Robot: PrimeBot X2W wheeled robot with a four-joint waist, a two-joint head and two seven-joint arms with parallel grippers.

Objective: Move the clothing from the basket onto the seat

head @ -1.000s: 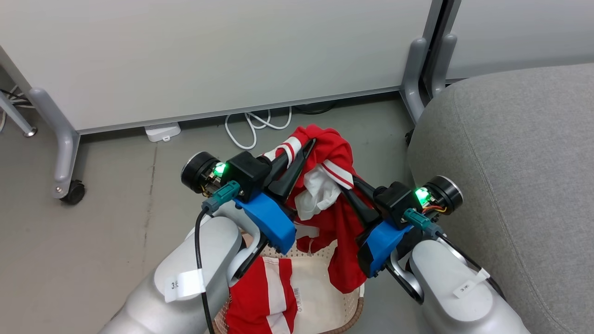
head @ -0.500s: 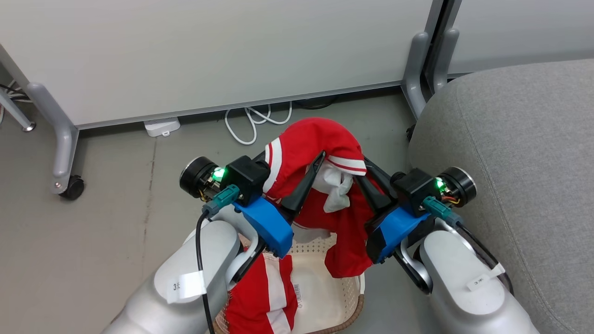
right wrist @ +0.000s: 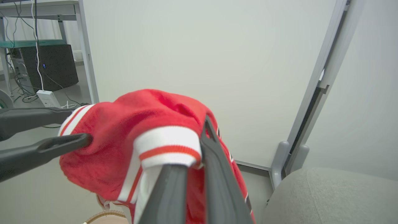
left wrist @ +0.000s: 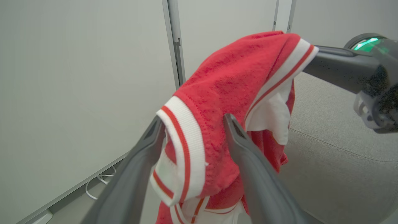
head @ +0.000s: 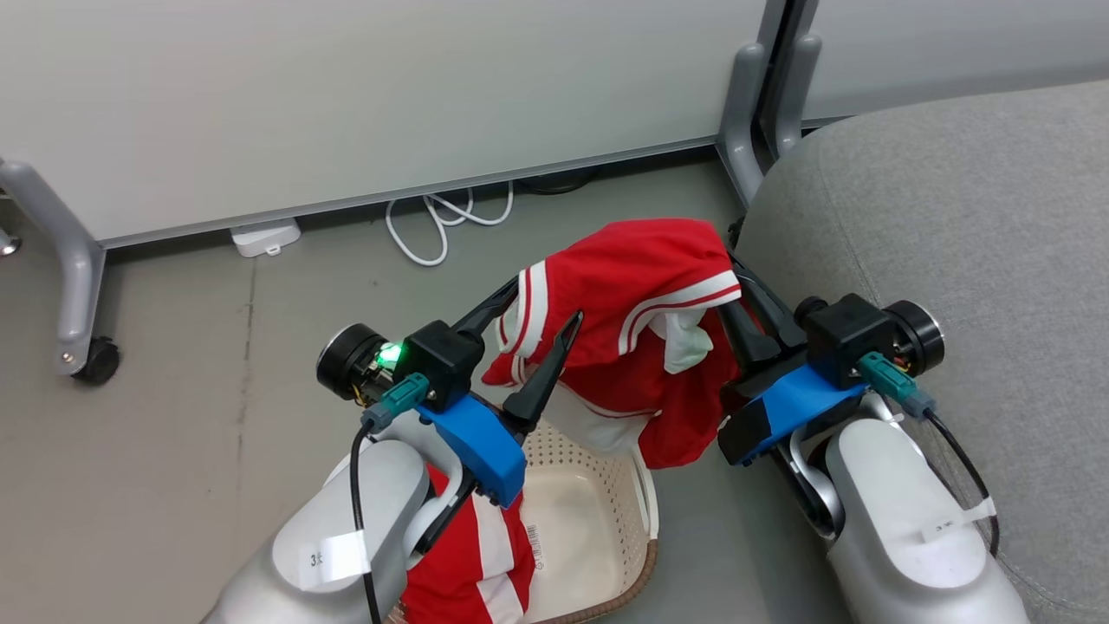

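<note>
Above the far rim of the basket (head: 648, 507), the red garment (head: 637, 290) hung in the air, stretched between my two grippers. Its long axis ran from left to right in the head view, with the right end a little farther away from me and just beside the rounded edge of the grey seat (head: 953, 217). I could not tell whether the cloth touched the seat there. Each end showed a white band with a red stripe, and the loose lower part hung down toward the basket with a white inner piece showing.

On the left, the left gripper (head: 544, 305) had its two fingers wide apart. The striped end of the garment lay loosely between them and was not pressed. On the right, the right gripper (head: 741, 290) had its fingers together, clamped on the other striped band, as the right wrist view made clear.

Below, the basket stood on the grey floor (head: 173, 433), near the seat. Inside it lay a second red garment (head: 472, 563) with white stripes and a small barcode label, on the near-left side, partly under my left forearm. The right part of the basket's cream bottom was bare.

Behind it all stood a pale partition panel (head: 346, 104), with a white cable (head: 416, 234) looped on the floor at its foot.
</note>
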